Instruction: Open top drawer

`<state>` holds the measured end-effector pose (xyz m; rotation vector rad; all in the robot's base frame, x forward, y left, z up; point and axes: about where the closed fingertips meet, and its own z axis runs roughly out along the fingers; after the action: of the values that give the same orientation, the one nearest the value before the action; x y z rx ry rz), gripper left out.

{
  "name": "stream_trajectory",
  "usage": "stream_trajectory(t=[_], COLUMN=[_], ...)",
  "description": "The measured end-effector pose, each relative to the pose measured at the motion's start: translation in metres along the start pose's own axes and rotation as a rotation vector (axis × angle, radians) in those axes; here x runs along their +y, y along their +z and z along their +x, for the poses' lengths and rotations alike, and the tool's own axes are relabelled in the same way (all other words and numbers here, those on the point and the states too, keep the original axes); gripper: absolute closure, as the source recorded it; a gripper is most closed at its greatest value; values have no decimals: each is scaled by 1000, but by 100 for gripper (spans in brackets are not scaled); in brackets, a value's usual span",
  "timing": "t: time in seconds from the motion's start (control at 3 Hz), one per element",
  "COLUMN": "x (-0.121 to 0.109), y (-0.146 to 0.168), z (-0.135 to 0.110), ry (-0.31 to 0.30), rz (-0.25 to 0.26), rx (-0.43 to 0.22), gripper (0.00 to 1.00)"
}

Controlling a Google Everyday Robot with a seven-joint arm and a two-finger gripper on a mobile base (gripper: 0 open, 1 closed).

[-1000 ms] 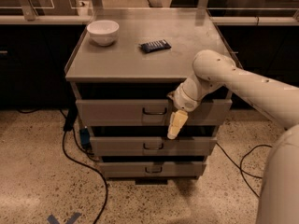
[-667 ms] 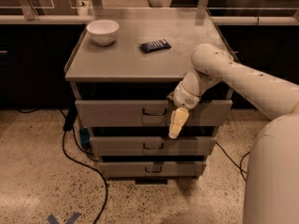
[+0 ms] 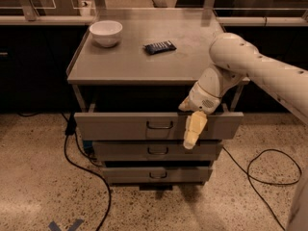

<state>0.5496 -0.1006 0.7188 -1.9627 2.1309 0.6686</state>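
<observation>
1. Since drawer [image 3: 120,125] sticks out under tabletop [image 3: 134,64], job looks part done.
2. Gripper [image 3: 194,131] hangs over its front, rt of handle [image 3: 160,125], prob. hooking the lip.
3. Jaw state: open.

Matt metal top drawer [image 3: 120,125], seemingly plastic hand [image 3: 191,137] at its front
</observation>
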Motion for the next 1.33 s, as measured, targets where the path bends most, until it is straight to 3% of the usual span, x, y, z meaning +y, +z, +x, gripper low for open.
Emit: stream_trajectory(t=[0.67, 1.0, 1.33], x=[-13, -28, -18], y=[9, 31, 41], z=[-2, -7, -3], ry=[-19, -36, -14], rz=[-2, -61, -146], rx=[11, 25, 44], gripper=[0, 0, 0])
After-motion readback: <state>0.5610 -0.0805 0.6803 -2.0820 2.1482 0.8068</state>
